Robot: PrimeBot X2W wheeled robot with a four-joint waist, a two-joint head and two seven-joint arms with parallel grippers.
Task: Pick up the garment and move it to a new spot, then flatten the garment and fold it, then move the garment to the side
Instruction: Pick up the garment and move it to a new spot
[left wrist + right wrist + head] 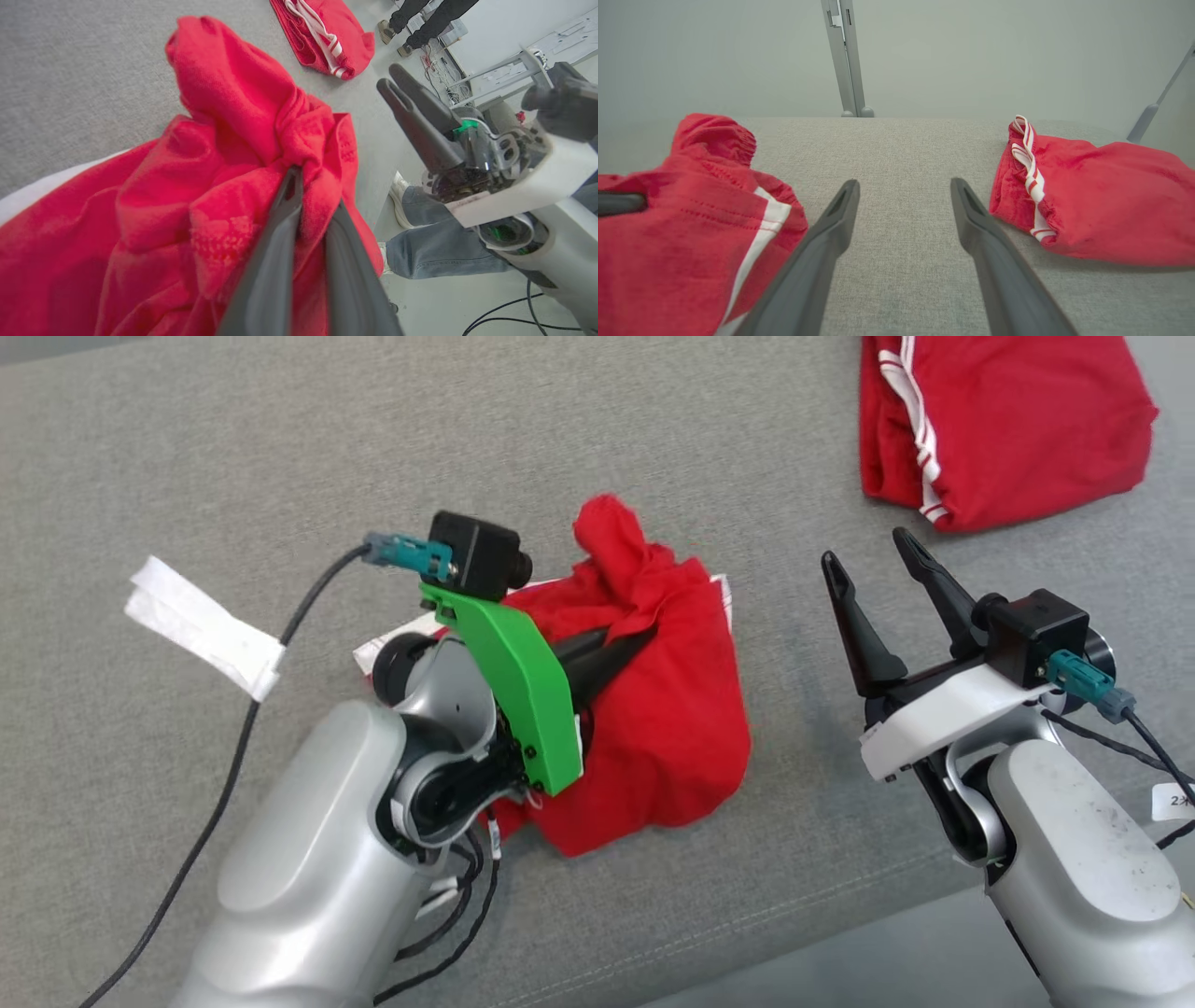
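In the head view my left hand (644, 637) reaches in from the near left and is closed tight on a fold of the red garment (672, 737). The garment sits bunched at the middle of the grey surface (187, 448), one tuft standing up at its far edge. My right hand (868, 553) waits to the right, fingers spread wide and pointing away, holding nothing. A second red garment (1008, 420) with white stripes lies at the far right. I judge this the release step: next I need to open my left hand and let the garment go. The left wrist view confirms the pinch: the left hand (315, 189) has gathered wrinkles of the garment (210, 140) between its fingers, and a person's legs (434, 252) stand beyond the edge. In the right wrist view the right hand (905, 185) hangs low and level over bare surface, between the garment (691, 210) and the striped one (1101, 200).
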